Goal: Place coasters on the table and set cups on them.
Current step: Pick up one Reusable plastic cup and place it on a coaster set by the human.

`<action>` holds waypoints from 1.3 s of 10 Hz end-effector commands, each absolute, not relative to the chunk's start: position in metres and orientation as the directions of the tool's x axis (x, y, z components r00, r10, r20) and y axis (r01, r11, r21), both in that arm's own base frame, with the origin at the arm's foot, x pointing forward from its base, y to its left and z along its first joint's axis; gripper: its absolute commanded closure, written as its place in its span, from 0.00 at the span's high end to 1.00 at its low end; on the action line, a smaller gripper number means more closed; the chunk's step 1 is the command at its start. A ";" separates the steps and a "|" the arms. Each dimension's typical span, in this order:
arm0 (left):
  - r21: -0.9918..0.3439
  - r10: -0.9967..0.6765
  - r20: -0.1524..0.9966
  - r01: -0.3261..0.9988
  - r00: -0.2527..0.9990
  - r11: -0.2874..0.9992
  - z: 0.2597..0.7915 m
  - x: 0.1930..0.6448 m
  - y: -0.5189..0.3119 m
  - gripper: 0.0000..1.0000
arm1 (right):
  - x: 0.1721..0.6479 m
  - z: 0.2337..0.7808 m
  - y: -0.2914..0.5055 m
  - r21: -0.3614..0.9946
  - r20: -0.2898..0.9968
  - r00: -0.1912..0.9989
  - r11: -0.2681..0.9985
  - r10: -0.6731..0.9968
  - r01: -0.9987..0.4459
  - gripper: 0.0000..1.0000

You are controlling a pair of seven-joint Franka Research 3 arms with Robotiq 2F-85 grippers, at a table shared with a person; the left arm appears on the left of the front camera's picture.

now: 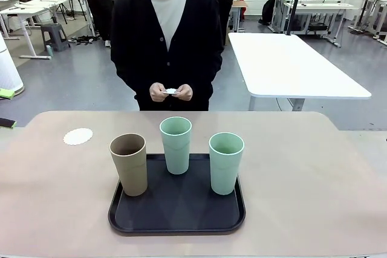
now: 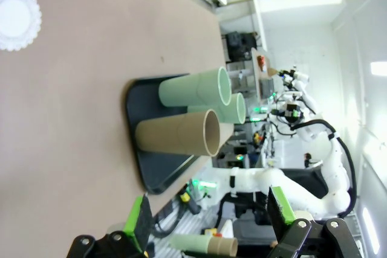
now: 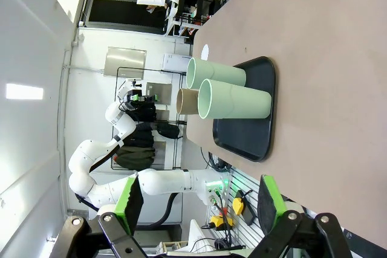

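White scalloped paper coaster (image 1: 78, 136) is lying on the beige table (image 1: 314, 173) at the frame's left. Rightward, a tan-brown tapered tumbler (image 1: 129, 164), a mint green tumbler (image 1: 176, 145) and a second mint green tumbler (image 1: 226, 162) are standing on the black rounded tray (image 1: 175, 212). At upper centre, the person's hands (image 1: 171, 93) are holding something small and white. Left gripper (image 2: 210, 216) and right gripper (image 3: 199, 200) are standing with jaws apart.

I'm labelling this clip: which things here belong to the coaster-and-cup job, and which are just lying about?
Job: coaster, white piece in the person's hands (likely a coaster), tan cup, rear mint cup, right mint cup, beige table.
Lying about: black tray under the cups, white table, grey stool.
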State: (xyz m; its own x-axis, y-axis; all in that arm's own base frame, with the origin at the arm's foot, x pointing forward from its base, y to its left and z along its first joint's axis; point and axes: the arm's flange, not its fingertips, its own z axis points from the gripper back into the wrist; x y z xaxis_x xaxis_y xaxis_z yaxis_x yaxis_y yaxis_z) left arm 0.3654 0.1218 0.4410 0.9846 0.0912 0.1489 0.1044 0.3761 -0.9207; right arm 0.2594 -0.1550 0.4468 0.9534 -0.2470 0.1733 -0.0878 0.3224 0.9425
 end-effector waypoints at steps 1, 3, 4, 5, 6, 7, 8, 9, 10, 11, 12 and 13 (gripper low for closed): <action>-0.924 0.090 0.156 0.113 0.984 0.365 0.442 0.365 0.122 1.00 | 0.262 0.447 -0.156 0.947 0.186 0.950 0.303 -0.251 -0.106 1.00; -0.924 0.090 0.156 0.113 0.984 0.365 0.442 0.365 0.122 1.00 | 0.262 0.447 -0.156 0.947 0.186 0.950 0.303 -0.251 -0.106 1.00; -0.921 0.091 0.149 0.104 0.985 0.376 0.441 0.365 0.122 1.00 | 0.262 0.447 -0.156 0.947 0.186 0.950 0.303 -0.251 -0.106 1.00; -0.722 -0.102 0.378 0.362 0.920 0.590 0.452 0.373 0.111 1.00 | 0.262 0.447 -0.156 0.947 0.186 0.950 0.303 -0.251 -0.106 1.00; -0.602 -0.208 0.440 0.459 0.873 0.653 0.457 0.387 0.099 1.00 | 0.262 0.447 -0.156 0.947 0.186 0.950 0.303 -0.251 -0.106 1.00; -0.527 -0.315 0.439 0.525 0.842 0.668 0.460 0.401 0.085 1.00 | 0.262 0.447 -0.156 0.947 0.186 0.950 0.303 -0.251 -0.106 1.00; -0.404 -0.453 0.443 0.624 0.773 0.669 0.461 0.411 0.068 1.00 | 0.262 0.447 -0.156 0.947 0.186 0.950 0.303 -0.251 -0.106 1.00; -0.327 -0.521 0.444 0.673 0.729 0.663 0.464 0.416 0.052 1.00 | 0.262 0.447 -0.156 0.947 0.186 0.950 0.303 -0.251 -0.106 1.00; -0.243 -0.590 0.426 0.715 0.686 0.655 0.465 0.420 0.037 1.00 | 0.262 0.447 -0.156 0.947 0.186 0.950 0.303 -0.251 -0.106 1.00; -0.190 -0.660 0.397 0.761 0.637 0.620 0.466 0.422 0.021 1.00 | 0.262 0.447 -0.156 0.947 0.186 0.950 0.303 -0.251 -0.106 1.00; -0.127 -0.739 0.351 0.812 0.574 0.570 0.464 0.418 0.004 1.00 | 0.262 0.447 -0.156 0.947 0.186 0.950 0.303 -0.251 -0.106 1.00; -0.078 -0.783 0.325 0.840 0.531 0.537 0.462 0.415 -0.010 1.00 | 0.262 0.447 -0.156 0.947 0.186 0.950 0.303 -0.251 -0.106 1.00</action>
